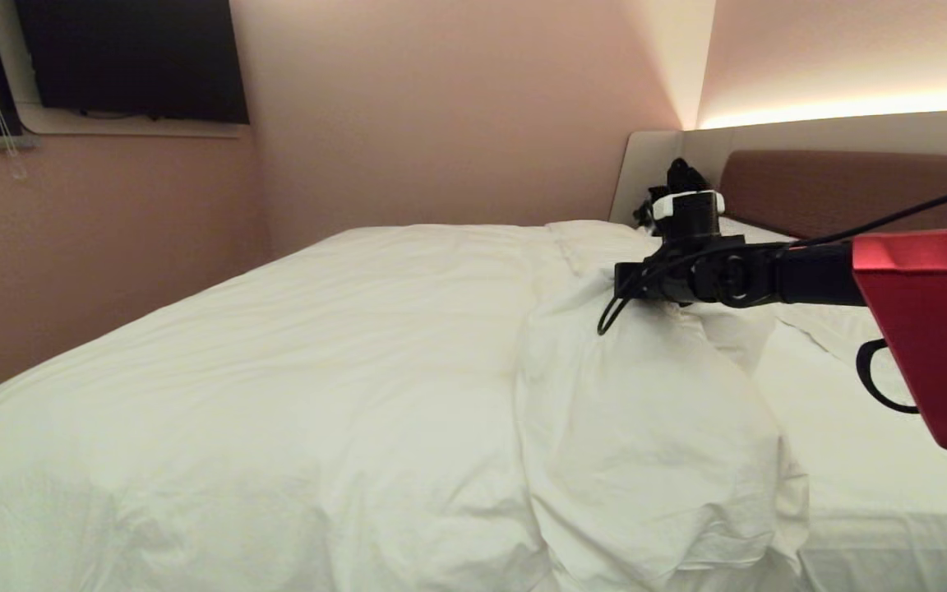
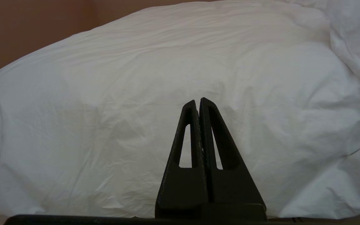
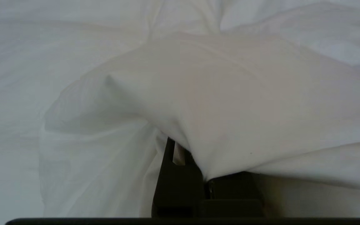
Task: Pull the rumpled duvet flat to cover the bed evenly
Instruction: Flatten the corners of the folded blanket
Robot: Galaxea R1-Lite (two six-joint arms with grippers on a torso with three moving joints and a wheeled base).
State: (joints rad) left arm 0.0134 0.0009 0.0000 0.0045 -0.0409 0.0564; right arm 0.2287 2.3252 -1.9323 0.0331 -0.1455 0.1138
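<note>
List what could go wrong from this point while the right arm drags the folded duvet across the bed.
1. The right gripper is shut on only a small pinch of the duvet; the cloth could slip free during the pull.
2. The duvet is folded back, leaving the sheet bare on the right; pulling from one point may leave that side uneven.
3. The left gripper sits shut by the bed's foot, so nothing steadies the other edge.
</note>
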